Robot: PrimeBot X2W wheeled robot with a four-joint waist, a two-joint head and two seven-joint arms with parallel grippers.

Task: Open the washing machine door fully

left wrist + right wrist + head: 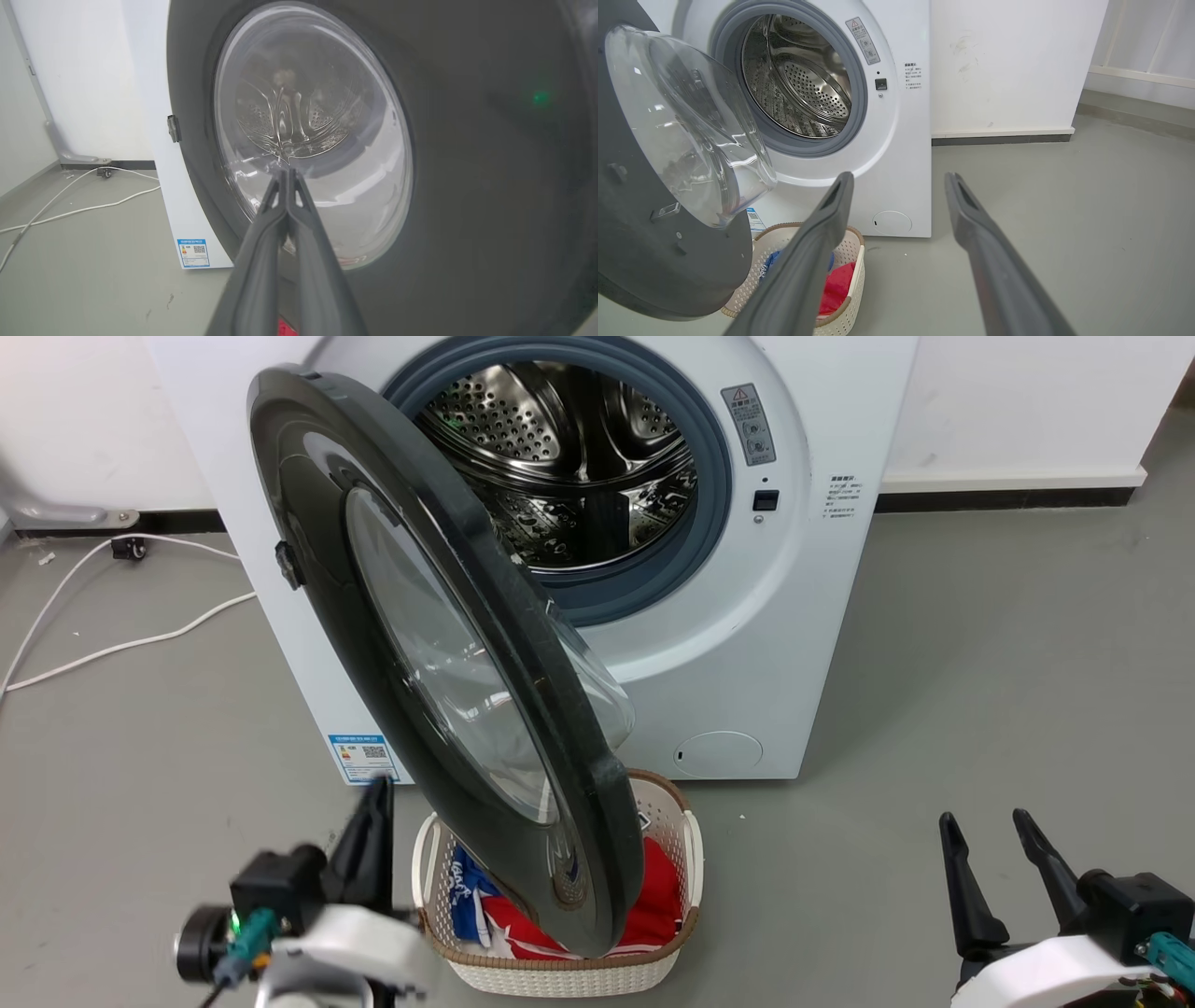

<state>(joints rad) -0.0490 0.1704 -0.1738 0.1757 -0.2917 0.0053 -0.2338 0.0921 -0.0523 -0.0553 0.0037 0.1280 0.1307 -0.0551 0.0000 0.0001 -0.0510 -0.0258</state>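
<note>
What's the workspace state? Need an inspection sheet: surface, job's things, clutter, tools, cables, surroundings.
Surface: grey floor, smooth.
Job's things: washing machine door partly open, hinged on the left, standing out toward the robot; steel drum opening exposed.
Clutter: white basket of red and blue clothes in front of the machine, overlapped by the door's lower edge in the head view.
Tools: left tool shut, empty, pointing at the door's outer glass, contact unclear; right tool open, empty, apart from the door.
Cables: white cable loose on the floor left of the machine.
Surroundings: white wall, dark skirting.
</note>
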